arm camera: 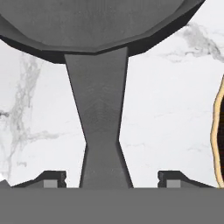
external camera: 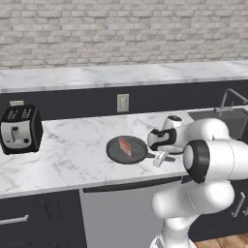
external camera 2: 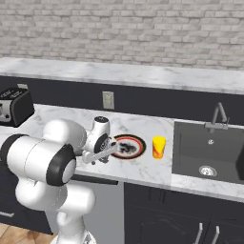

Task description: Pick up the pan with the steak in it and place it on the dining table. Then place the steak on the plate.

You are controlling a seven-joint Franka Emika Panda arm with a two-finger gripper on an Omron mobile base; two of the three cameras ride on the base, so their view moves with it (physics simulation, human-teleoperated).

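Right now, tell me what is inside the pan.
The steak lies inside the pan, toward its far side, and the rest of the floor looks bare. What is under the steak is covered.

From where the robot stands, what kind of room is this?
Most likely a home kitchen, rendered rather than real. A marble counter over dark cabinets carries a toaster and a frying pan with a steak in it, and a sink with a tap sits to the right.
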